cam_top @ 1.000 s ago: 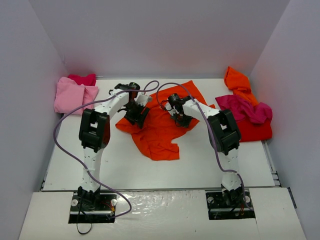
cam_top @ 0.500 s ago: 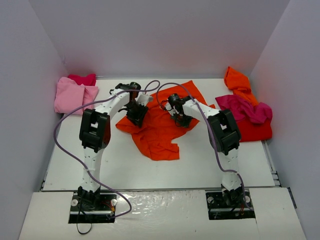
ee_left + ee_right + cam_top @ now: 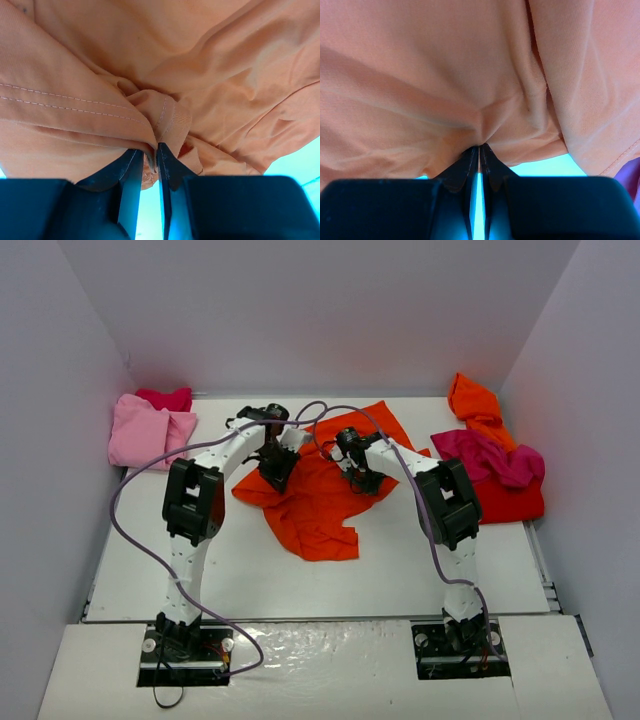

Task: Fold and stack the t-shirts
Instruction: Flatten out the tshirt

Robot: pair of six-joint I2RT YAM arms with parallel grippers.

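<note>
Bright orange cloth t-shirt [image 3: 318,502]: lying crumpled on the white table [image 3: 400,560], toward its far edge. Left gripper [image 3: 152,150]: pinching its stitched hem fold, seemingly not quite tight. Right gripper [image 3: 479,147]: clenching another fold. Light pink cloth t-shirt [image 3: 145,432]: sitting in far-left corner.

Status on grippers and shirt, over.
Left gripper pinching orange t-shirt fold; right gripper shut on same shirt. Shirt crumpled, unfolded. Nothing in the way.

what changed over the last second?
Left gripper closed onto a fold of the orange shirt, its arm edging slightly right. Right gripper stayed shut on the same shirt. The shirt, the pink pile and the red pile did not move.
</note>
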